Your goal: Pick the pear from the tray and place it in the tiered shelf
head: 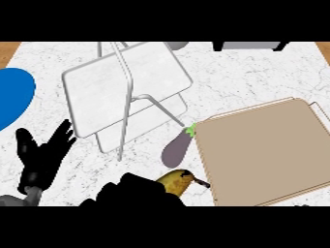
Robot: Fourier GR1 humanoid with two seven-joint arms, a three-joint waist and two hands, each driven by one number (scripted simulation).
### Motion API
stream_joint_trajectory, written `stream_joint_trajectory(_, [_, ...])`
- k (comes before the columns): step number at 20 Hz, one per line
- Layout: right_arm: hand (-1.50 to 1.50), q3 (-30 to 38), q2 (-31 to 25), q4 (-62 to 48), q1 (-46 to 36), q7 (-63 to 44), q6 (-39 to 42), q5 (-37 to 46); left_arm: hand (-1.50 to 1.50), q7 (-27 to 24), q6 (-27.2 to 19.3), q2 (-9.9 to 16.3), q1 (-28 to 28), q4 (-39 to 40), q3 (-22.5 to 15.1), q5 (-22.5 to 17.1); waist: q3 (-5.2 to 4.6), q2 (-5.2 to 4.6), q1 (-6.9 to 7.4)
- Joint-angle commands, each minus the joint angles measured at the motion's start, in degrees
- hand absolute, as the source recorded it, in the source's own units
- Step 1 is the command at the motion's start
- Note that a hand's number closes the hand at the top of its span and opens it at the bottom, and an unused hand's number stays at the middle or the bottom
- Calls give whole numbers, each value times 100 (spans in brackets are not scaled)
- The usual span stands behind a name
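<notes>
The yellow-brown pear (176,180) is off the tan tray (271,152), just left of the tray's near left corner, its stem pointing right. My right hand (133,194) comes in at the bottom centre, its fingers curled round the pear's left side and hiding part of it. The white tiered shelf (125,89) stands further back and to the left, its wire legs reaching down toward the hand. At the lower left, my left hand (42,154) rests open with its fingers up and holds nothing.
A purple eggplant (175,148) lies between the shelf and the tray, just above the pear. A blue plate (3,99) with something brown at its edge sits at the far left. Dark objects (246,46) line the counter's back edge.
</notes>
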State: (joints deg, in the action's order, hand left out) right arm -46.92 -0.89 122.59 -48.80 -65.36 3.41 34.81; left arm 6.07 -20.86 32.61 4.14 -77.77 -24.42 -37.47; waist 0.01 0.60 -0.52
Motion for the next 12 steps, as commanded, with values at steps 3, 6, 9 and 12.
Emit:
stream_joint_trajectory(3, [150,1386,84,-449,-1308,-1080,382,-638,0,-2,298,-99,130,317,49,7,-21,-23,36])
stream_joint_trajectory(6, [150,1912,84,-958,-1788,-1046,423,-828,0,4,-20,-138,-47,-20,22,150,-12,-12,101])
stream_joint_trajectory(9, [150,2698,85,-1572,-2224,-634,630,-1057,0,142,213,-165,283,300,183,42,-12,-45,47])
stream_joint_trajectory(12, [150,3254,-71,-1971,-2650,-437,868,-1273,0,472,-52,-198,346,100,108,152,-5,-38,54])
